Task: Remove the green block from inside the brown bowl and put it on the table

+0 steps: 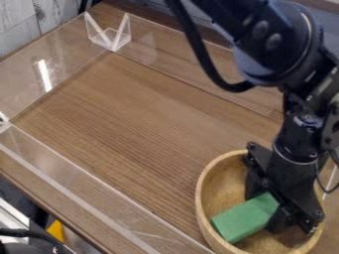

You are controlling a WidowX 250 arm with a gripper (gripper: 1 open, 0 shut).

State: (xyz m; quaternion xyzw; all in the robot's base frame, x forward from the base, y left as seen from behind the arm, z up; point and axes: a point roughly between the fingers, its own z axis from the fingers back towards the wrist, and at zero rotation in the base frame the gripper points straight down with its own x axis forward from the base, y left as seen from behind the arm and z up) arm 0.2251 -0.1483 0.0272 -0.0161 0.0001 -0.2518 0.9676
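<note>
The brown bowl (209,184) sits at the table's (146,119) near right corner, partly cut off by the frame edge. Inside it lies the green block (244,219), angled, with its left end toward the bowl's front. My black gripper (283,208) reaches down into the bowl from above. Its fingers (264,187) flank the block's right end and are shut on it. The block's right end is hidden behind the fingers.
Low clear acrylic walls (59,50) border the tabletop at the left and the front (79,189). A small clear folded stand (109,32) is at the far left corner. The black arm (272,50) looms over the right side.
</note>
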